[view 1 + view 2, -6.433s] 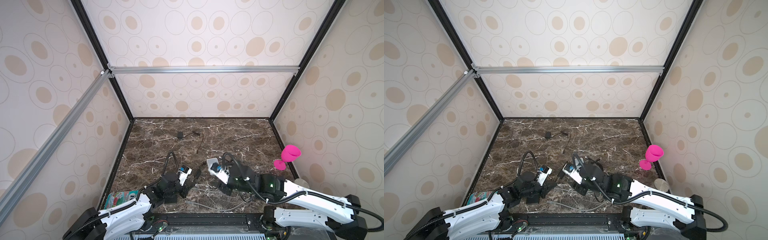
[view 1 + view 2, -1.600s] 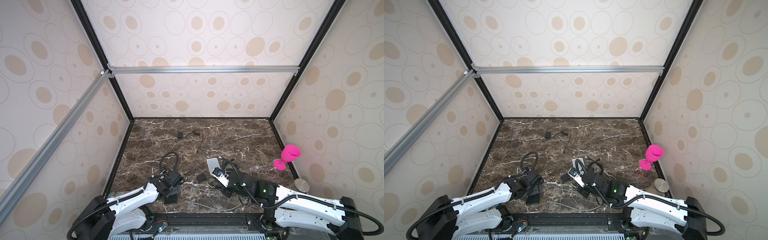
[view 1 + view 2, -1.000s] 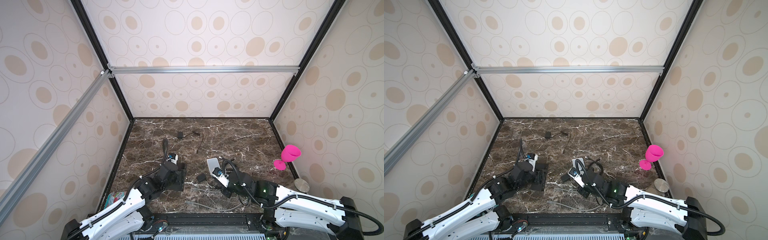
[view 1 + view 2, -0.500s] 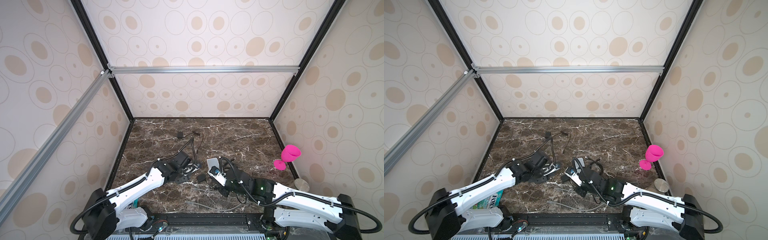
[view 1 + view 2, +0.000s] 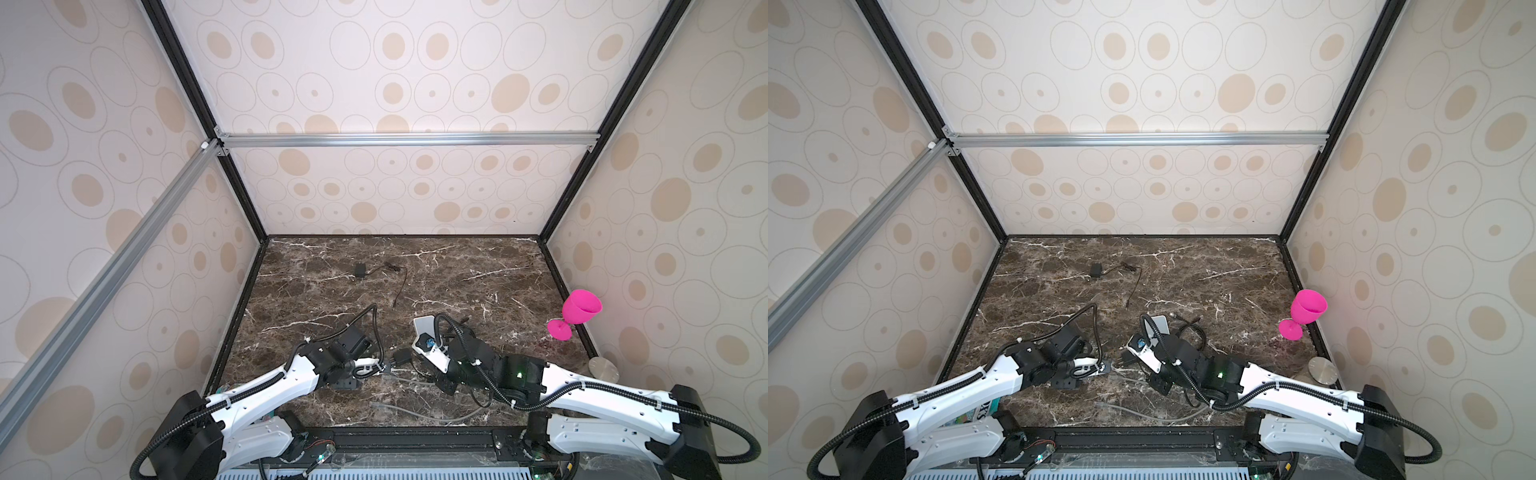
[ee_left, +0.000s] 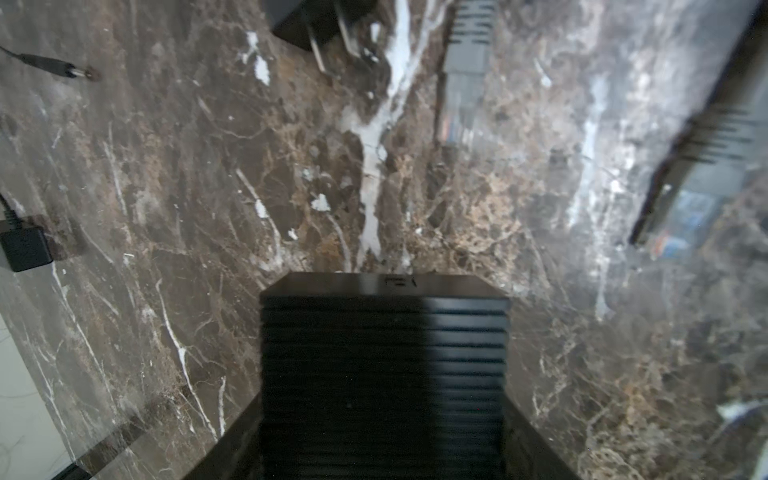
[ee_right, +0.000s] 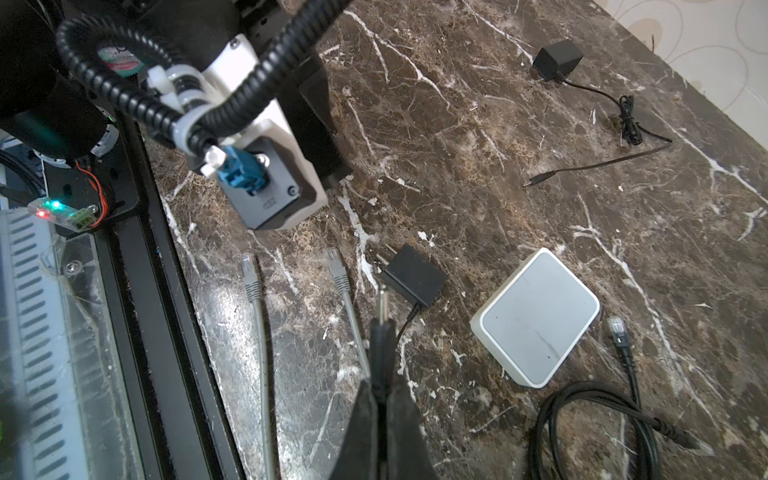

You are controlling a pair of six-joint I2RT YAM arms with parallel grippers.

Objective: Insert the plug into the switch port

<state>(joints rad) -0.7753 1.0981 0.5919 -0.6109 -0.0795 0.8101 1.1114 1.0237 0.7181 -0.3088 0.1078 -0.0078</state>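
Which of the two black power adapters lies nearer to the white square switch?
The black power adapter with bare metal prongs, lying just beside the white square switch; the other black adapter sits far off near the wall.

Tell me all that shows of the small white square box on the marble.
The white box is a flat square with rounded corners, a pale grey top face and white rim, plastic by its look. It lies flat on the marble, near the middle. No cable is plugged into any side that shows. A black cable's clear plug lies close beside it, a black adapter a little apart. No gripper touches it.
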